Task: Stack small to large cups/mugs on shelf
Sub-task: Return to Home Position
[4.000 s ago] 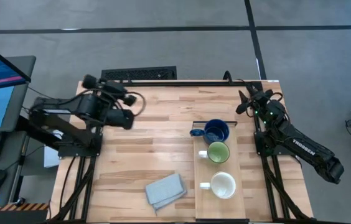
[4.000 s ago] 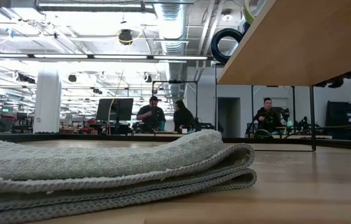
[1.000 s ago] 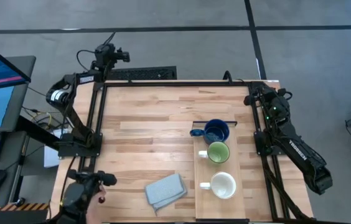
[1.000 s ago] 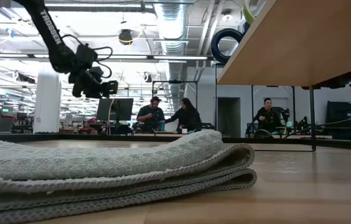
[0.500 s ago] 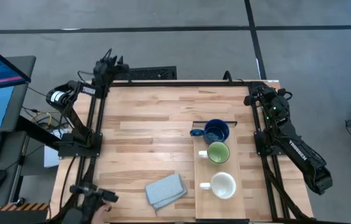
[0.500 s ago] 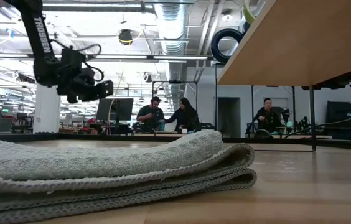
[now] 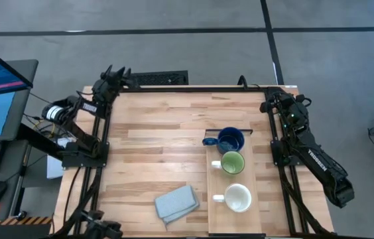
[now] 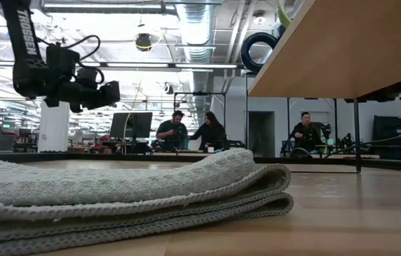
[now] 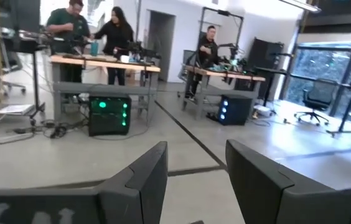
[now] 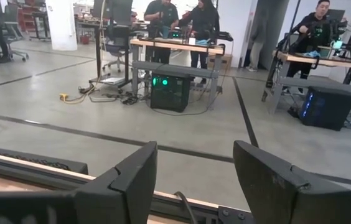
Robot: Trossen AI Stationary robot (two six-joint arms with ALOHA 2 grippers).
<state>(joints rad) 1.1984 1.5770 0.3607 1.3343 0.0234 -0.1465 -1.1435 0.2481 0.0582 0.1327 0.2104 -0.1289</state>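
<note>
From the high view, three mugs are counted in a row on the one shelf at 4 o'clock on the counter. The dark blue mug is placed at the row's 12 o'clock end, the light green mug just beside it, and the white mug toward 6 o'clock. One folded cloth is seen at 6 o'clock, off the shelf. The placing is judged finished, and homing is taken as the step in hand. The left gripper is found at the 11 o'clock corner and the right gripper at the 1 o'clock corner, both well apart from the mugs. Next, only a settling of each arm into its rest pose is thought to be called for, with nothing carried. In the low view, the cloth is spread across the foreground, the shelf's underside is seen at 1 o'clock, and the left gripper is seen aloft at 10 o'clock. In the left wrist view, the fingers are shown apart and empty. In the right wrist view, the fingers are likewise shown apart, with nothing between them.
</note>
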